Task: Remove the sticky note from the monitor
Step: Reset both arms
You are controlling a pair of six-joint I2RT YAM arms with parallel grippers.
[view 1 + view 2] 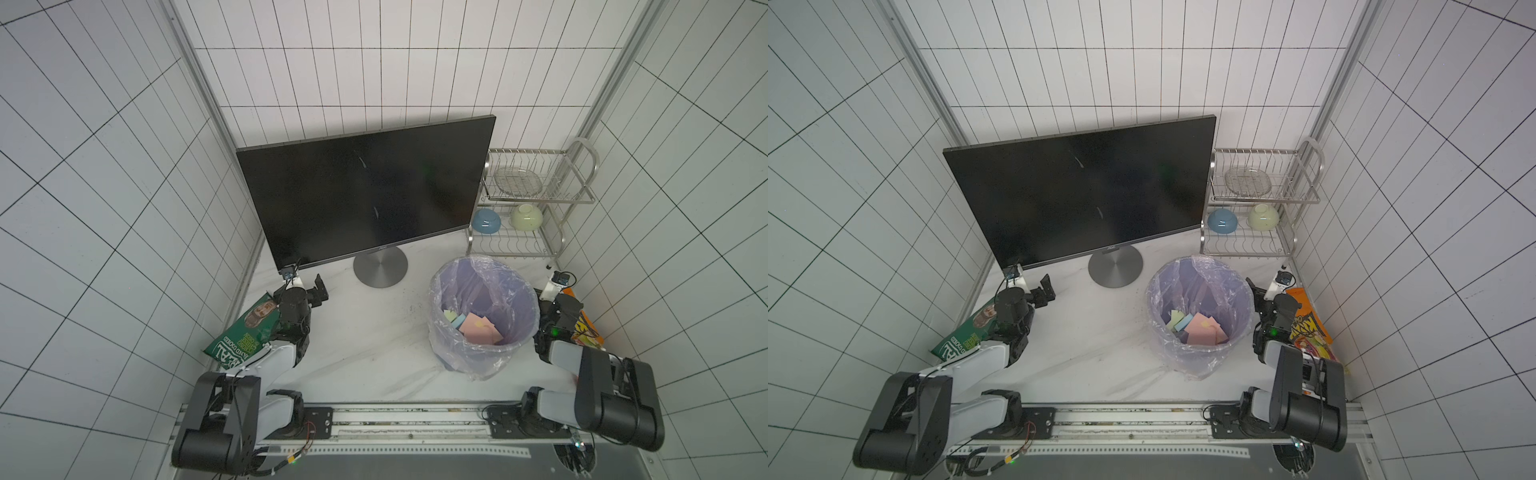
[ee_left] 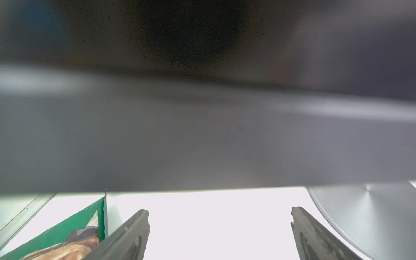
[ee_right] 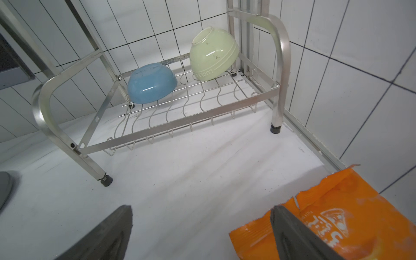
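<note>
The black monitor [image 1: 361, 191] stands at the back on its round grey disc stand [image 1: 380, 268]. No sticky note shows on its screen in either top view. Several pink, blue and green sticky notes [image 1: 478, 328] lie inside the lined bin [image 1: 469, 353]. My left gripper [image 1: 321, 291] is held above the table by the monitor's lower left corner, open and empty. In the left wrist view its fingers [image 2: 139, 225] stand wide apart under the monitor's blurred lower edge [image 2: 202, 135]. My right gripper [image 3: 201, 209] is open and empty to the right of the bin, one finger over an orange bag [image 3: 349, 213].
A green snack bag [image 1: 245, 332] lies under the left arm by the left wall. A metal dish rack [image 1: 536, 199] at the back right holds a blue bowl [image 1: 486, 220], a pale green bowl [image 1: 525, 216] and a glass plate [image 1: 519, 180]. The arms' rail [image 1: 415, 415] runs along the front.
</note>
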